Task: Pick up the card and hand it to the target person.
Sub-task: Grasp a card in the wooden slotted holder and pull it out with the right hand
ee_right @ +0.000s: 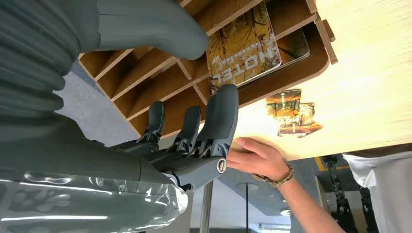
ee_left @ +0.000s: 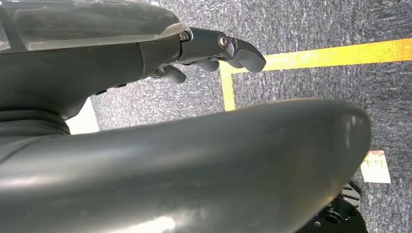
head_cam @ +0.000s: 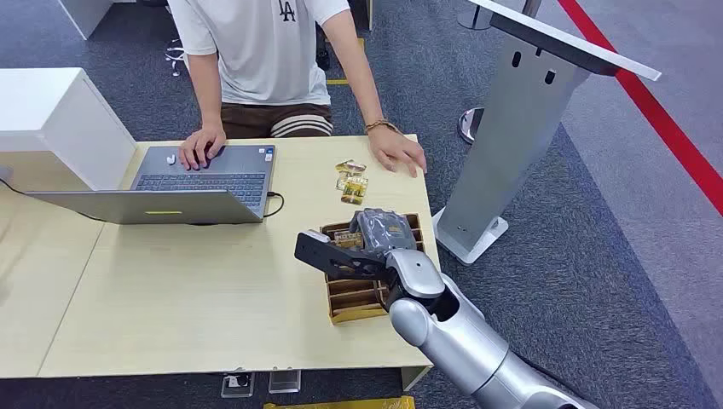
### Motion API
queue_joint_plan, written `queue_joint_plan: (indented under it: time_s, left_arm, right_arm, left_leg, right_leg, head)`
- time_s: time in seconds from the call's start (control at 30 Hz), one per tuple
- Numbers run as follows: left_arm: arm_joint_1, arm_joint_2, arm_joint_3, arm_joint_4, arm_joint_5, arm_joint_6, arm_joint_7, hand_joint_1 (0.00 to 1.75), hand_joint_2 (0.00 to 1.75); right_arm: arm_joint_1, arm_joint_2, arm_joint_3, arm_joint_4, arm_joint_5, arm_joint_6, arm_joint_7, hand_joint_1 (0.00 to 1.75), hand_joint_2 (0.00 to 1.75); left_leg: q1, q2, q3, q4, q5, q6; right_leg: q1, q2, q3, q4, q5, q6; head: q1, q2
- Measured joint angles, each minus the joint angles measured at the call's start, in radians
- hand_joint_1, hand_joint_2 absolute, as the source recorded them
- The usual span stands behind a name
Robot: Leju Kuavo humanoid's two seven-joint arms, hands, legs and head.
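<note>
On the table (head_cam: 213, 281), the card (ee_right: 245, 48) lies just beyond the right hand's fingers (ee_right: 218, 116).

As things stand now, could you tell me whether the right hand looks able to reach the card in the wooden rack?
Probably yes. The right hand hovers right over the wooden rack, fingers apart, with the card standing exposed in its slot and nothing between them.

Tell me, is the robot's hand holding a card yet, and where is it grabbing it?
Not yet. The right hand hangs over the wooden card rack, fingers apart, holding nothing. The hotel card sits in its slot. The left hand holds nothing.
</note>
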Motion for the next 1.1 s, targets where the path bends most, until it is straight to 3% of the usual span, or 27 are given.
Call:
queue_joint_plan:
  time_s: [1.1]
  left_arm:
    - [0.0,-0.002,-0.008,0.0,0.0,-0.004,-0.003,0.0,0.0]
  right_arm:
    - [-0.04,0.035,0.002,0.062,-0.014,-0.007,-0.037,0.87,1.75]
  left_leg:
    - [0.0,0.0,0.0,0.0,0.0,0.0]
  right_leg:
    - [0.0,0.0,0.0,0.0,0.0,0.0]
  head:
    - [0.0,0.0]
